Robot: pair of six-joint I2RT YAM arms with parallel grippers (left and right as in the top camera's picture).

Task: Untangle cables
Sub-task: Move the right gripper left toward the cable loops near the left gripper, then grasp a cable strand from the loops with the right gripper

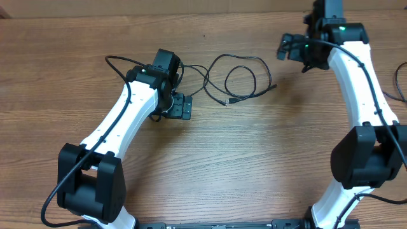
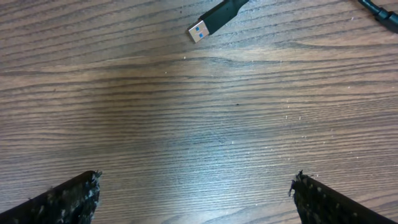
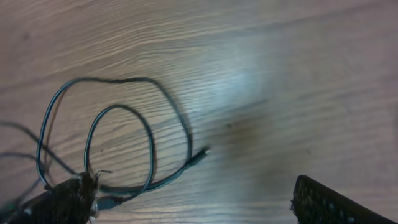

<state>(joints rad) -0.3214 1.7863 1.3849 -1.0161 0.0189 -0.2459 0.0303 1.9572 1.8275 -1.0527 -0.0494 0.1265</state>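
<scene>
Looping cables [image 1: 255, 83]: thin black cords in overlapping loops, flat on the table [image 1: 254, 165], upper middle, between the two arms. On the left, strands run in beside the left arm's wrist.
Silver-tipped plug [image 1: 234, 100]: lies at the lower edge of the loops, loose on the wood.
Free end [image 1: 273, 86]: pokes out of the loops to the right, toward the right arm.
Left pincer [image 1: 183, 106]: low over the table, just left of the loops. Fingers are wide apart with nothing gripped; the wrist view shows only bare wood between them [image 2: 196, 199].
USB plug [image 2: 211, 22]: black body, silver tip with a blue insert. It lies flat ahead of the left pincer, clear of both fingers.
Right pincer [image 1: 286, 48]: upper right, off to the right of the loops. Fingers are spread and clamp nothing [image 3: 199, 202].
Right wrist view: blurred. Two nested loops [image 3: 118, 149] sit left of centre, and a tapered end [image 3: 199, 154] points right. One finger [image 3: 62, 202] overlaps the cords at bottom left; cannot tell if it touches them.
</scene>
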